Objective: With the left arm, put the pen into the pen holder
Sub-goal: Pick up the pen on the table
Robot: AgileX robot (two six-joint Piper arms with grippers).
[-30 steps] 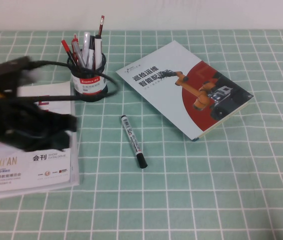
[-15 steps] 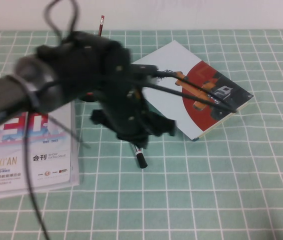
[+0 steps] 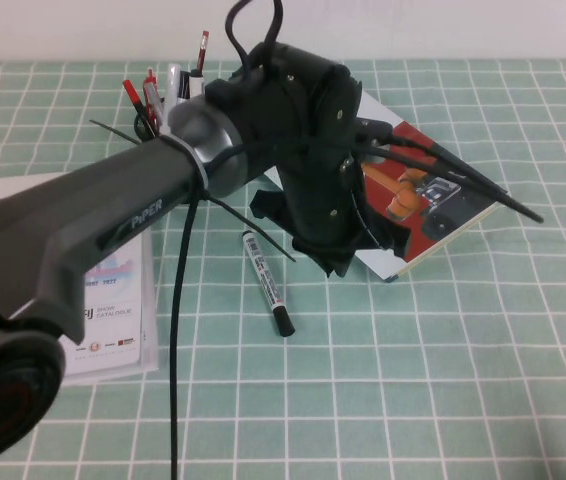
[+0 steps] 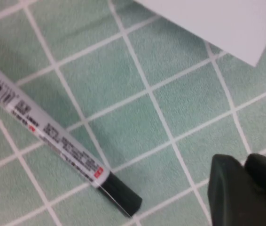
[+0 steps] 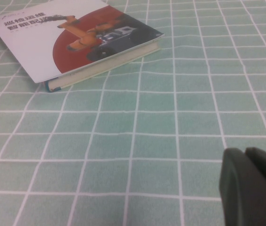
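The pen (image 3: 267,283) lies flat on the green checked cloth, its white barrel pointing away and its black cap toward the near edge. In the left wrist view the pen (image 4: 53,136) lies a couple of squares away from my left gripper (image 4: 243,162), whose fingers are just starting to open with nothing between them. Seen from above, my left gripper (image 3: 335,262) hangs just right of the pen, over the book's near corner. Several red pens and markers (image 3: 151,95) stick up at the back left; the pen holder's cup is hidden behind the left arm. My right gripper (image 5: 243,155) is shut and empty.
A thick book (image 3: 433,200) with a robot picture lies right of the pen; the same book (image 5: 72,37) lies beyond the right gripper. A white catalogue (image 3: 113,300) lies at the left under the arm. Black cables (image 3: 178,350) hang from the left arm.
The left arm has swung in from the table's left side, across the pen holder, and now reaches over the pen and the book's corner. The pen has not moved.
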